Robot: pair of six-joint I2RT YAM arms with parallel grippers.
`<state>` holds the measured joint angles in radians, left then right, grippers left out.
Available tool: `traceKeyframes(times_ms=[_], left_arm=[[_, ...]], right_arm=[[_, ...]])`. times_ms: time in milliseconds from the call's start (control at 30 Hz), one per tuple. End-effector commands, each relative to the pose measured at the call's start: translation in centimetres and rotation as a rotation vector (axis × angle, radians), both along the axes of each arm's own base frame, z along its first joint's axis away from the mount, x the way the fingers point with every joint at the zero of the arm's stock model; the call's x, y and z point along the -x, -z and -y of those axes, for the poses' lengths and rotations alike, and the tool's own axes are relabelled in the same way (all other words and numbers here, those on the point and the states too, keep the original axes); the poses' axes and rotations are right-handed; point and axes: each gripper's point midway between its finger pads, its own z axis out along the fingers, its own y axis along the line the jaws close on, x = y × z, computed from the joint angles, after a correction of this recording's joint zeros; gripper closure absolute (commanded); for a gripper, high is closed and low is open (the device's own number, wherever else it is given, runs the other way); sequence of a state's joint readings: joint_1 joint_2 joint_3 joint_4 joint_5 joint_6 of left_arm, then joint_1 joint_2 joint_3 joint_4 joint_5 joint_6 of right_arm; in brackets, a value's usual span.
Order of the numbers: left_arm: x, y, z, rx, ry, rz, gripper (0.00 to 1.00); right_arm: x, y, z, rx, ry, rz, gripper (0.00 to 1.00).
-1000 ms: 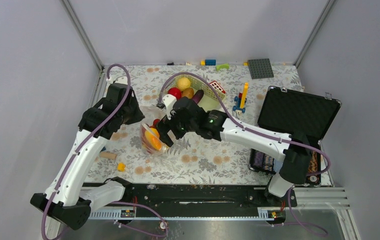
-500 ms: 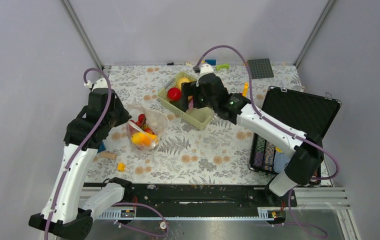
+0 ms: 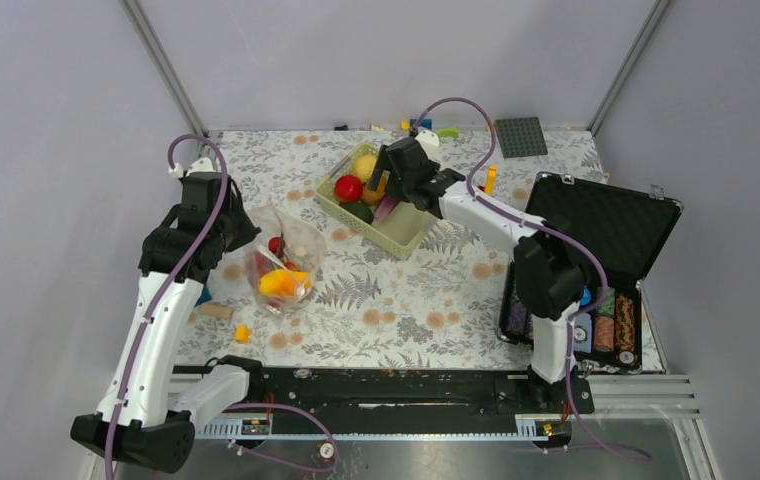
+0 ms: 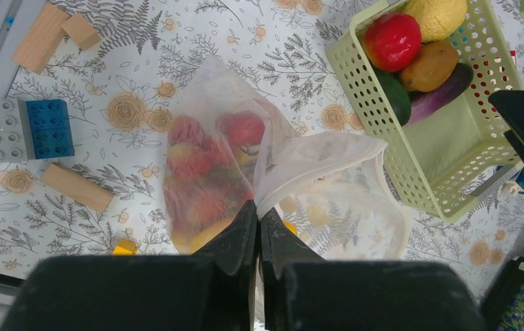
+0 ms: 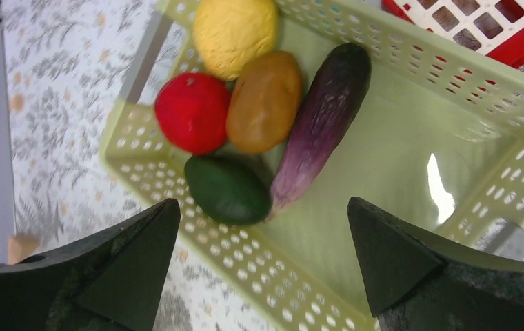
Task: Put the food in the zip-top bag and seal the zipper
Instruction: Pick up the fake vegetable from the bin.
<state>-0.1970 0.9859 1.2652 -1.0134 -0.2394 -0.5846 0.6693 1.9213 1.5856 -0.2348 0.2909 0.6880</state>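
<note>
Left wrist: left gripper point(image 4: 258, 224) pinched the zip-top bag point(image 4: 207, 176) by its rim; right gripper point(image 5: 263, 210) hung spread over the basket point(image 5: 397, 158).

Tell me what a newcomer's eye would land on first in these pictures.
The pale green basket at the table's far middle stands out, bright toy food bunched at one end: a red fruit, a yellow one and a purple eggplant, under the open right end effector. Left of it, the shut left end effector pinches the edge of the clear zip-top bag, which holds red and orange food.
</note>
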Motion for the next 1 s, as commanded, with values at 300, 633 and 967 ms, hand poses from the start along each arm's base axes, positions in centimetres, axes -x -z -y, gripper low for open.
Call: traceKeyframes(times_ms=[300,633,967], left_arm=[[-1.4,-1.0,0.3,0.06,-0.004,0.074,1.0],[-1.3,-0.7,0.1,0.066,-0.005,0.068,1.0],[-1.4,-0.7,0.6,0.086,0.02,0.068,1.0]], right_arm=[[-6.3,4.9,-0.9,-0.215,0.267,-0.032,0.11],[-5.3,8.5,0.1,-0.247,0.341,-0.065,0.21],[-5.3,10.2,0.2,-0.216,0.341,-0.089,0.22]])
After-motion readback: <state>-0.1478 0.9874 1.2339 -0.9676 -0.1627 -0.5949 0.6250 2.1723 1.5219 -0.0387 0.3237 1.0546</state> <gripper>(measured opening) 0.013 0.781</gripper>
